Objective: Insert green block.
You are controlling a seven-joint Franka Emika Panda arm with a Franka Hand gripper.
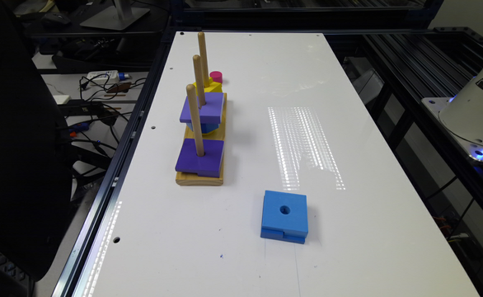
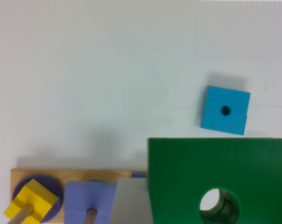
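Wrist view: the square green block with a round centre hole (image 2: 187,168) sits close under the camera, clear of the white worktop (image 1: 266,82), and it partly covers one end of the pale wooden base board (image 2: 85,175). A grey finger (image 2: 128,200) of my hand (image 2: 215,186) lies against one edge of the block, so I record the hand as closed on it. Only the block's dark green face is visible, and a dark rim shows inside the hole. On the board beside it stands a lilac-purple square block (image 2: 89,203) threaded on a wooden peg. Further along is a yellow square block (image 2: 31,200) on its own peg, resting on a round purple disc (image 2: 50,198). A blue square block with a round centre hole (image 2: 225,109) lies flat on the worktop, well apart from the board and touching nothing. Exterior view: the board carries three upright wooden pegs (image 1: 195,119) in a row. A dark purple square block (image 1: 200,159) sits on the nearest peg. The lilac-purple block is on the middle peg, raised on a blue piece (image 1: 208,127) beneath it. The yellow block is on the farthest peg, and a short pink cylinder (image 1: 216,76) stands on the worktop just beyond it. The white base of my arm (image 1: 476,107) is at the exterior view's right edge, off the worktop.
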